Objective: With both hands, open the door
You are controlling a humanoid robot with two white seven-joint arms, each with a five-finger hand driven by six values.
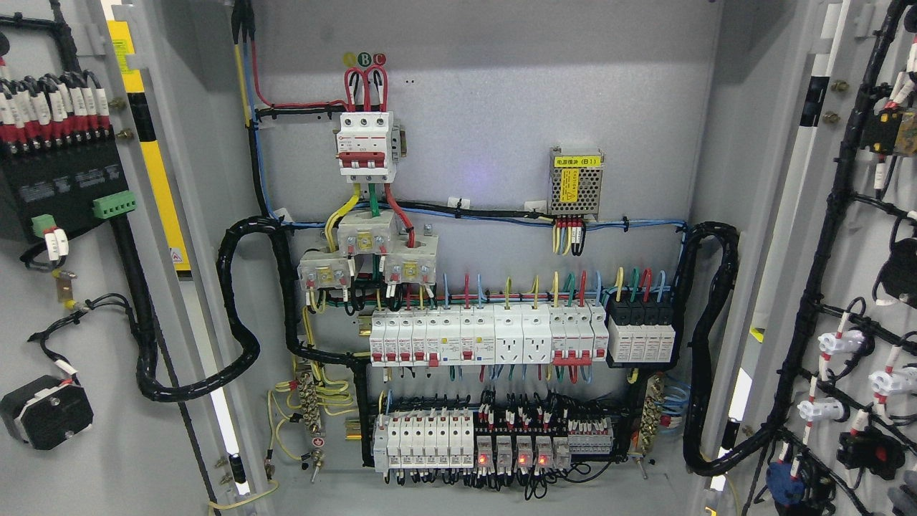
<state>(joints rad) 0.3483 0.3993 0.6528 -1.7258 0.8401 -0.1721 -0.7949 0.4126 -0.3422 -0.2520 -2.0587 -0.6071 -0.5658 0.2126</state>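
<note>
Grey steel doors stand swung wide on both sides of the cabinet: the left door (93, 301) fills the picture's left edge with its inner face towards me, and the right door (852, 287) does the same at the right edge. Neither of my hands shows anywhere in the head view, so I cannot tell how my fingers are set.

Between the doors the back panel (501, 93) lies fully exposed. High on it sits a white main breaker (366, 147) with red loops of wire on top, and to its right a small perforated power supply (575, 184) carrying a yellow label. Below them runs a row of white breakers (487, 337), and under that a lower row of relays (516, 451) showing small red lights. Thick black cable looms (236, 344) curve from the panel out to each door. On the left door a black terminal module (64, 179) with green connectors is mounted near the top.
</note>
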